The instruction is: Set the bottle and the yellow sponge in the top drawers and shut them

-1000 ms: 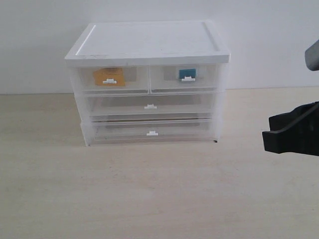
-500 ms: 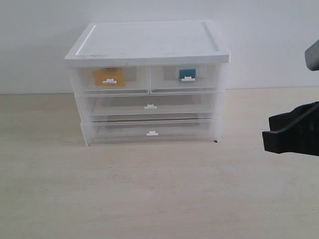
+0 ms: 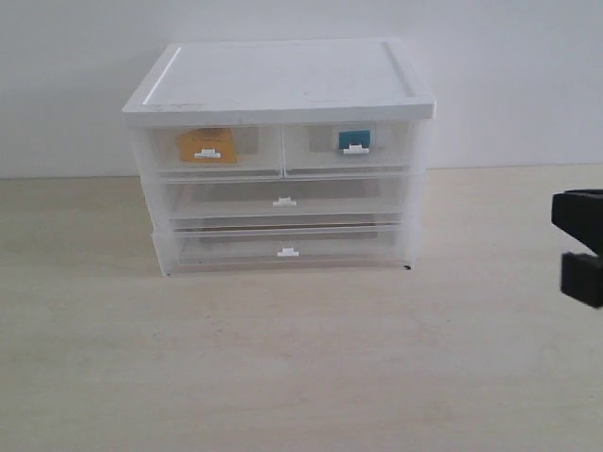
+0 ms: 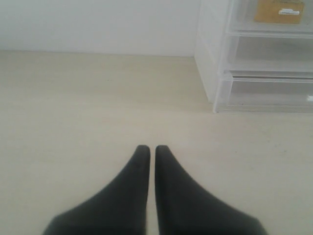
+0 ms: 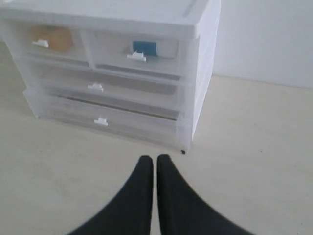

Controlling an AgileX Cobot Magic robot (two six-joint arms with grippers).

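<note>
exterior view: drawer unit [image 3: 283, 85] of white and translucent plastic stands on the pale table [image 3: 301, 377] against a white wall. both top drawers [image 3: 256, 149] look pushed in flush with the front. the yellow sponge [image 3: 207, 145] shows through the front of the top drawer on this view's left, behind its tab handle. the bottle [image 3: 354, 140] shows only as a teal patch through the other top drawer's front. the two full-width drawers [image 3: 283, 202] below look shut and hold nothing i can make out. the right gripper [image 3: 579, 250] is a black block at this view's right edge, well apart from the unit; its jaws cannot be read from here. the left gripper is out of this view.

left wrist view: left gripper [image 4: 147, 149] hangs over bare table, fingers pressed together on nothing, off to one side of the unit. a corner of the sponge shows in its drawer.

right wrist view: right gripper [image 5: 150, 158] faces the unit's front, fingers pressed together and empty, near but not touching. sponge and teal label sit behind the two small handles.

judgement: both items look stowed and both drawers closed, so the task seems at its end. the next move calls only for keeping the arms clear of the handles.

writing: none legible; the label is just a teal block, no brand readable.
</note>
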